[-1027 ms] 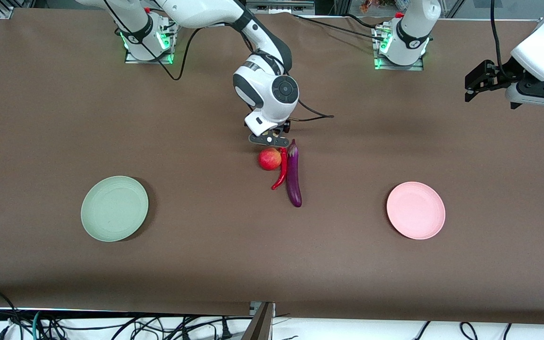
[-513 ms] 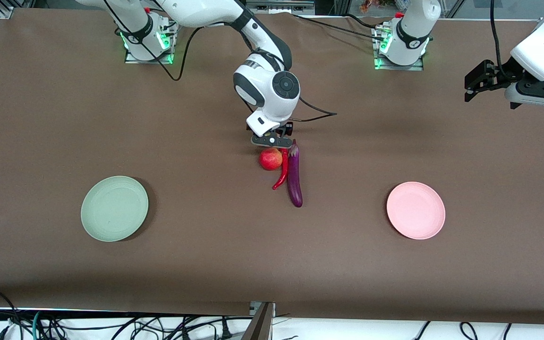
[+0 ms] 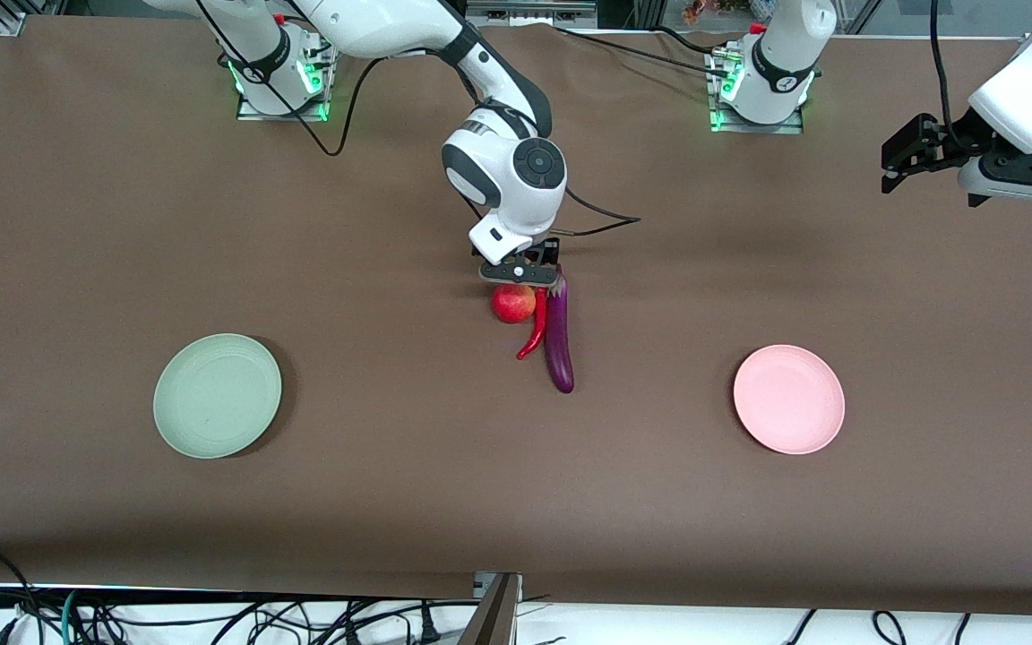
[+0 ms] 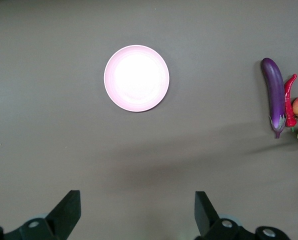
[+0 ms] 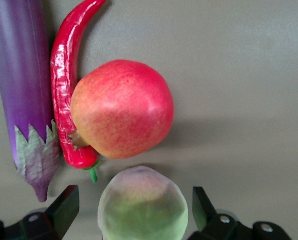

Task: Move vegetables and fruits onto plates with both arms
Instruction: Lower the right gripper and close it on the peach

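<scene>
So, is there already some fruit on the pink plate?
No, the pink plate is bare in the left wrist view, with nothing lying on it.

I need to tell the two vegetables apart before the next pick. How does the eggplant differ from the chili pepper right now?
The eggplant is purple, thick and nearly straight; the chili pepper is red, thin and curved. The eggplant is longer, and its tip reaches nearer the front camera than the chili's. The chili lies against the red fruit; the eggplant lies on the chili's side away from it. Both are glossy and lie side by side on the table, on neither plate.
</scene>
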Available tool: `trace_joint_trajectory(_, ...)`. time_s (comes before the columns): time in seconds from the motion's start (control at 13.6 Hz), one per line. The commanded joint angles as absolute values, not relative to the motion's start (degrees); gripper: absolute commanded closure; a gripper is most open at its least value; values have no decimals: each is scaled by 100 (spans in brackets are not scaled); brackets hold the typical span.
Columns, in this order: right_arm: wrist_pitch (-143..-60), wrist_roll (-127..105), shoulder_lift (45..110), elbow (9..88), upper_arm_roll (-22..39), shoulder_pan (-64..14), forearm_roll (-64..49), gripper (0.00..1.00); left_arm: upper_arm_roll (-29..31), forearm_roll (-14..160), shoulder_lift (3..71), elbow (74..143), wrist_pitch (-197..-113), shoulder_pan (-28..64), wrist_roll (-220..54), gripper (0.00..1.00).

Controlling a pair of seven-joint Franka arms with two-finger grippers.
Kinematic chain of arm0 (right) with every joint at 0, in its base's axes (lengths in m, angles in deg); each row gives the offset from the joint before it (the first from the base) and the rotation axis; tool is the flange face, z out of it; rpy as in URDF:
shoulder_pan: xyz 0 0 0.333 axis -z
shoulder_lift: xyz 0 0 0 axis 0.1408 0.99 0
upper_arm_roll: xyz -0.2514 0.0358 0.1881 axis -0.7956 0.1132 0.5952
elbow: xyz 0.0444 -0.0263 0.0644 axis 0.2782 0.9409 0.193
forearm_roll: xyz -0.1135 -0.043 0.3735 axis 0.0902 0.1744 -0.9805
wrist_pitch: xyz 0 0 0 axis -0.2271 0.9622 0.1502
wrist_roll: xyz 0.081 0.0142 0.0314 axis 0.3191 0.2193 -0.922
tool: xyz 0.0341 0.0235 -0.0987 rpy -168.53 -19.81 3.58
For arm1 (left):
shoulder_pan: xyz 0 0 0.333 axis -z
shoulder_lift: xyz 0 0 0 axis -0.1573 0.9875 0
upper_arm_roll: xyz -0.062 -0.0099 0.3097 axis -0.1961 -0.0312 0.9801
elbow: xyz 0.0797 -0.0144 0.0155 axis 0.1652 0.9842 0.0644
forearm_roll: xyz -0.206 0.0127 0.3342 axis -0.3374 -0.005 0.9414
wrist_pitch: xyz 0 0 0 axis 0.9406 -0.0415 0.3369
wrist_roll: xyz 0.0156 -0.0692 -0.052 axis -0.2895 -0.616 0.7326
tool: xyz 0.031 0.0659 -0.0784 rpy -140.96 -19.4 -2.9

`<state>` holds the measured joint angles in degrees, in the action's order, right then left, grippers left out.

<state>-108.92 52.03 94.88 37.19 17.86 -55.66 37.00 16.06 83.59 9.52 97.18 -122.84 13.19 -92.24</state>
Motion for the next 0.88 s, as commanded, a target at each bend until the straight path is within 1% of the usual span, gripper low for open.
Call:
trace_joint_trajectory(0.0,-11002,5211,9566,3727,1750,-5644,3819,0,1612,8401,987,9554,-12154,1327,-9307,0)
trace_joint_trajectory(0.29,-11038,5211,9628,3745,1750,-5652,3819,1,1612,8401,987,9554,-12154,1327,-9307,0)
trace_joint_trajectory(0.37,-11029,5202,9619,3745,1750,-5644,3819,28,1612,8401,987,9554,-12154,1327,-9307,0)
trace_joint_trajectory(0.44,-11012,5211,9610,3745,1750,-5635,3810,52,1612,8401,987,9554,-12154,1327,-9307,0)
trace_joint_trajectory(0.51,-11003,5176,9601,3727,1750,-5617,3784,62,1612,8401,987,9554,-12154,1327,-9307,0)
trace_joint_trajectory(0.59,-10977,5098,9575,3692,1750,-5582,3758,66,1612,8401,979,9554,-12154,1336,-9307,0)
trace_joint_trajectory(0.66,-10933,5097,9549,3692,1758,-5582,3732,66,1612,8410,987,9554,-12154,1345,-9307,0)
trace_joint_trajectory(0.81,-10452,5044,9260,3675,1750,-5573,3731,67,1603,8410,987,9546,-12154,1345,-9307,0)
